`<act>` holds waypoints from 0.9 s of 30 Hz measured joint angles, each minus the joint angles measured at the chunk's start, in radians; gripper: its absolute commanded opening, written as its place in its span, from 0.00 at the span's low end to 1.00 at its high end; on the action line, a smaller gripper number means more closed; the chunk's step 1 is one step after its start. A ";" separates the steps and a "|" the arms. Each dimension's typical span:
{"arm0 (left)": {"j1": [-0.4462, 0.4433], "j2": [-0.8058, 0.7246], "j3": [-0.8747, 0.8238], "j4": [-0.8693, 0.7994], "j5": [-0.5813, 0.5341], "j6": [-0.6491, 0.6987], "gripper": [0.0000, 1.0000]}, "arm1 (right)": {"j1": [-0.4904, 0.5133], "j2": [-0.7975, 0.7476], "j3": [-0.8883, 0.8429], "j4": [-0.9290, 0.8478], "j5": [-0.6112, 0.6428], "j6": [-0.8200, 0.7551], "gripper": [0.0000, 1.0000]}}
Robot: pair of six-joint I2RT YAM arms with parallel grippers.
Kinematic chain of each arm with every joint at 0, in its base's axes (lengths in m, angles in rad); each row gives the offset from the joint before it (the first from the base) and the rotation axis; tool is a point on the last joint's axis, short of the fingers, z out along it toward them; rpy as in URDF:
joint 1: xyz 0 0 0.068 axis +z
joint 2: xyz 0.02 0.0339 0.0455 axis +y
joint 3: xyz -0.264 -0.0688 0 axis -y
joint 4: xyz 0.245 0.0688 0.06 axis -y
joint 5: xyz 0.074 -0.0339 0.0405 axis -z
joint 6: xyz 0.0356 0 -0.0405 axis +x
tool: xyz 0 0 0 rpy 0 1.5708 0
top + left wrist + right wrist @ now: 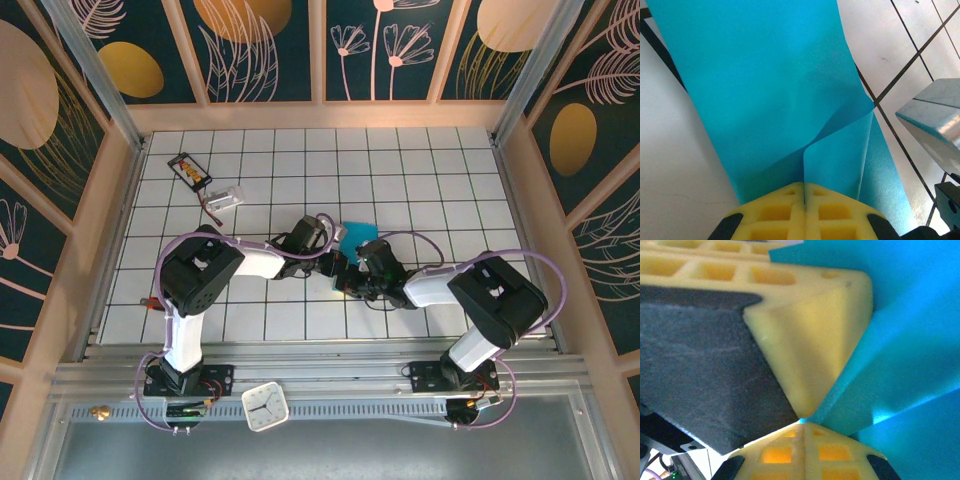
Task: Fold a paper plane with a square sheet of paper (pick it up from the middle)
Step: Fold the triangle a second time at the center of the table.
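Observation:
The square sheet of paper (358, 234) is teal-blue and lies partly folded on the tiled table at mid-centre. Both grippers meet at its near-left edge. In the left wrist view, my left gripper (804, 186) is shut with a raised flap of the sheet (765, 75) pinched in the seam of its yellow pads. In the right wrist view, my right gripper (801, 426) is shut, tip to tip with the left gripper's yellow fingers (810, 330). The sheet (910, 340) runs into the seam there. From above, the left gripper (335, 262) and right gripper (352, 272) almost touch.
A small black card with orange marks (190, 170) and a clear plastic item (225, 200) lie at the far left. A white clock (265, 407) sits on the front rail. A grey metal part (935, 115) hangs close on the right in the left wrist view.

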 measured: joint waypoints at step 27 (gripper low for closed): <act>-0.008 -0.005 0.005 -0.018 -0.029 0.003 0.00 | -0.180 -0.202 -0.030 -0.091 -0.117 -0.077 0.00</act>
